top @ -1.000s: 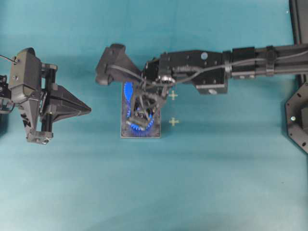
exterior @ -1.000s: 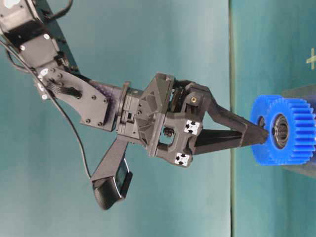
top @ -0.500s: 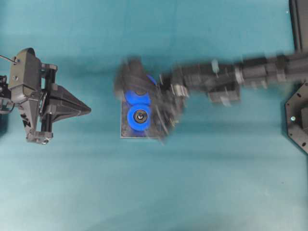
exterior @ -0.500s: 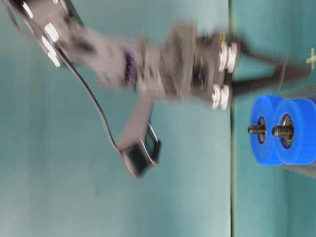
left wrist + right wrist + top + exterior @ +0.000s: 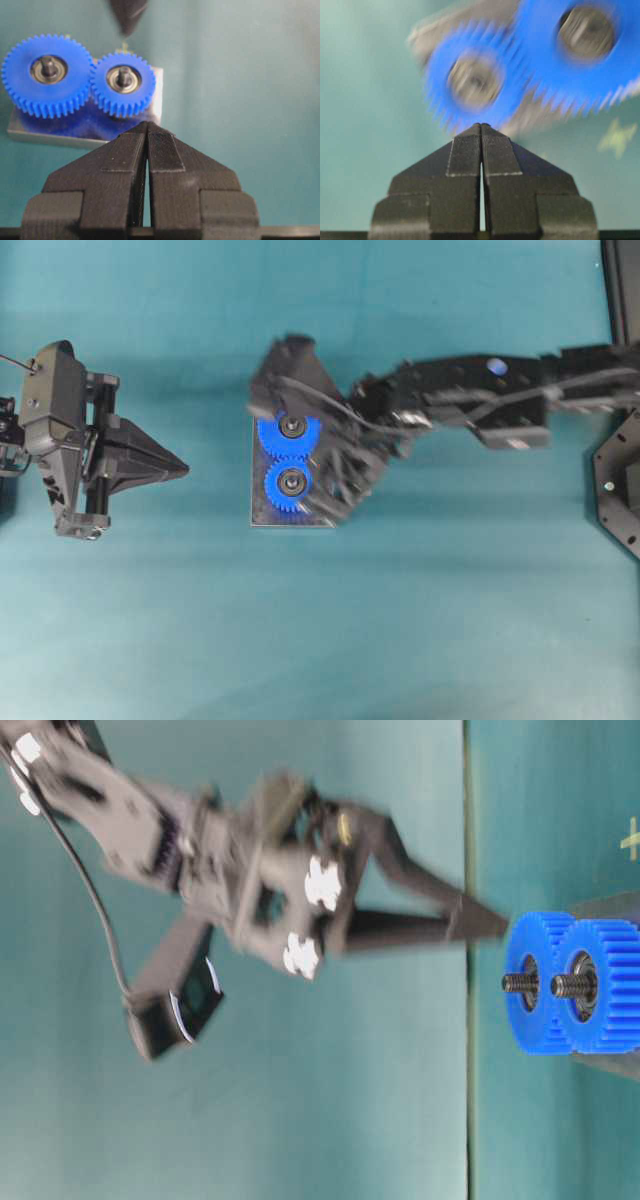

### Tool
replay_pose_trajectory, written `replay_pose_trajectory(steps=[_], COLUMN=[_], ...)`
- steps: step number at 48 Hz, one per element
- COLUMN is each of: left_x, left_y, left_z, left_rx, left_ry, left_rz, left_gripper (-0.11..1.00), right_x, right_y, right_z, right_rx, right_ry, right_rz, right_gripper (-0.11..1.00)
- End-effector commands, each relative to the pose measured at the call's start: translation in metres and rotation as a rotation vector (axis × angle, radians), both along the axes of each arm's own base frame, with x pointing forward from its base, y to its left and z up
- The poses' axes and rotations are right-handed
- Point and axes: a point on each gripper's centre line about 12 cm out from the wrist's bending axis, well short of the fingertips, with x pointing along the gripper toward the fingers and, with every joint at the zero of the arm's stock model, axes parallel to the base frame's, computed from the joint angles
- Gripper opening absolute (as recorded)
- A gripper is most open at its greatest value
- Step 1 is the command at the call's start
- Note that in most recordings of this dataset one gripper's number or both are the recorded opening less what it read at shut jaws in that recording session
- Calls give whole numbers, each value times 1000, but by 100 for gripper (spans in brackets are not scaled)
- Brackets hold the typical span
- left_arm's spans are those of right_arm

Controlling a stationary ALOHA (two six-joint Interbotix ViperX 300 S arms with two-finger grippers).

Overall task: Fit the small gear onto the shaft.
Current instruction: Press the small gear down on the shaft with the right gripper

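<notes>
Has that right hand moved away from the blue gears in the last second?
Yes. The right hand, shut and empty, was pressing on the small gear; now it sits up and off beside it, clear of the grey plate.

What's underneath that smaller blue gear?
The small gear sits on a grey metal plate, beside the larger gear. The shaft pokes up through its hub. The plate surface directly under it and the shaft's base are hidden.

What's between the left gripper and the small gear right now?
Only bare teal table between the left gripper and the small gear, per the overhead view.
</notes>
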Motion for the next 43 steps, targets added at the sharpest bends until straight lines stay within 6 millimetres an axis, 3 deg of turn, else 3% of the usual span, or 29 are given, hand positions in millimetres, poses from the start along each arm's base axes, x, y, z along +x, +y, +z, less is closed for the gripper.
replay_pose_trajectory(steps=[1, 9, 16, 26, 39, 43], left_x=[3, 3, 3, 3, 2, 2], left_y=[0, 0, 0, 0, 0, 0], left_z=[9, 9, 9, 7, 6, 6], left_rx=[0, 1, 1, 1, 2, 2], left_ry=[-31, -32, -31, -28, -25, -25], left_rz=[-1, -1, -1, -2, -2, -2], left_gripper=[0, 0, 0, 0, 0, 0], right_x=[14, 29, 25, -2, -45, -56], right_y=[-4, -12, -11, -5, 38, 40], right_z=[11, -4, -19, -32, -10, -2], right_rx=[-13, -16, -11, 5, 50, 49], right_ry=[-58, -38, 25, 110, 132, 115], right_rz=[9, 3, 12, 15, 62, 70], right_gripper=[-1, -1, -1, -1, -1, -1])
